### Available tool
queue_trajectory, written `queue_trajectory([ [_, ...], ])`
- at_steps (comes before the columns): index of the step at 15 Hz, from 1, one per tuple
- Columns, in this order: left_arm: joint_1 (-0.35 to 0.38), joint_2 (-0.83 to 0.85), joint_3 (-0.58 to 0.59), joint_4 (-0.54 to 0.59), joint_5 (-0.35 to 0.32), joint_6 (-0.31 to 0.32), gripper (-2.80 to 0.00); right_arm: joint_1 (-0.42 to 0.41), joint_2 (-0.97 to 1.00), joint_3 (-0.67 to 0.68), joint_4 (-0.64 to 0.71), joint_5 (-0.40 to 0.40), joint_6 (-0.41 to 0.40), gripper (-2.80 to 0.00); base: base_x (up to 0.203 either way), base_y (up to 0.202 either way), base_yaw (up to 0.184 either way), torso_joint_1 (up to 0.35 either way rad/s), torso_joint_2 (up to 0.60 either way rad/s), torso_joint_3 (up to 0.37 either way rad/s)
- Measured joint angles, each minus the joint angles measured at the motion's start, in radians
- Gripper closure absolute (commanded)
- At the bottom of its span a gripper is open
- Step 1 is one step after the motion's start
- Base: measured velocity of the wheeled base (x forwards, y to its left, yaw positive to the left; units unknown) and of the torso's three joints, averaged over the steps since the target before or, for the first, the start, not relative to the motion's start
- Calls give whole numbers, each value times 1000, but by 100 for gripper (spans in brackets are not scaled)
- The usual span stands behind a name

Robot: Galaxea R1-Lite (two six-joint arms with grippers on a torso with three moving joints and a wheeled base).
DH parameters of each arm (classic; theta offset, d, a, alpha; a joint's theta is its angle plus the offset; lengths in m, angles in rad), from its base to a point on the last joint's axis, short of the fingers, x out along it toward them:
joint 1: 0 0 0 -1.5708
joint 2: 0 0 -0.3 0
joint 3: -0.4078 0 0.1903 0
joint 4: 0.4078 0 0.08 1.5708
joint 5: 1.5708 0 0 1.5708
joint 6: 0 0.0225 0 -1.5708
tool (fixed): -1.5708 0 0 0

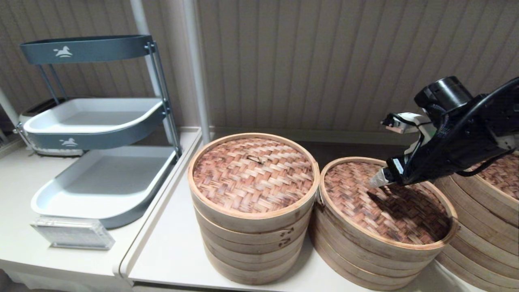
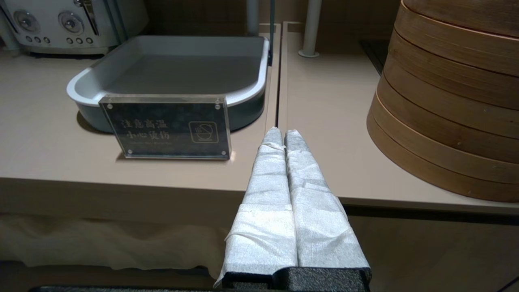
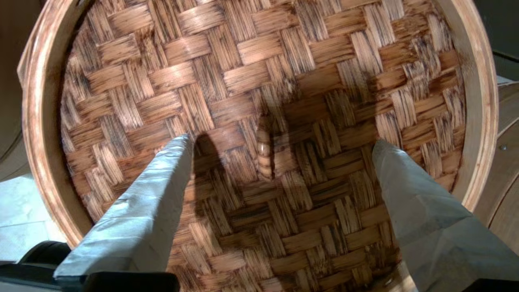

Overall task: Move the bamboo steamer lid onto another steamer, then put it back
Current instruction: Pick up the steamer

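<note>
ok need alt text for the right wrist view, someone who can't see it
The right gripper is open just above a woven bamboo steamer lid, its two padded jaws set either side of the small loop handle at the lid's centre. The reddish-brown weave and pale rim fill nearly the whole picture, and nothing is gripped yet.

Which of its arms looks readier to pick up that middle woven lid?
The right. Its right gripper hangs open over the bamboo steamer lid, fingers astride the loop handle. The left gripper is shut, low at the counter's front edge.
</note>
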Motion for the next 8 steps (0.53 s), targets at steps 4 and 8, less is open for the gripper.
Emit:
queue_trajectory([
  [4,0,0,0,0,0,0,0,4,14,1,-1,-4,-2,-280,0,0,0,0,0,0],
  [8,0,0,0,0,0,0,0,5,31,16,-2,-2,0,-280,0,0,0,0,0,0],
])
